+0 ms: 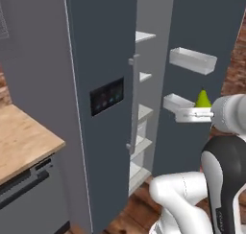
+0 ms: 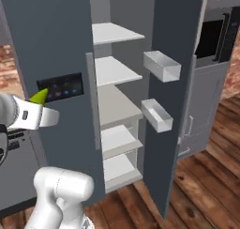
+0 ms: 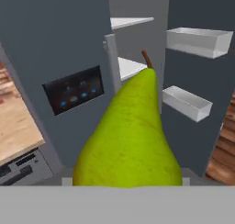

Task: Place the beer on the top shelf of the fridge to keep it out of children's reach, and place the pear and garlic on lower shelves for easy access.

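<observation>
Gripper clasps the pear before our open fridge, its lower shelves awaiting fruit.

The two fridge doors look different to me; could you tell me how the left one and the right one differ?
The left door is shut and shows its outer face, while the right door is swung open and shows its inner face. The left door carries a black panel of blue lights and a long grey handle; the right door carries two white bins instead. Both are tall, dark grey slabs.
</observation>
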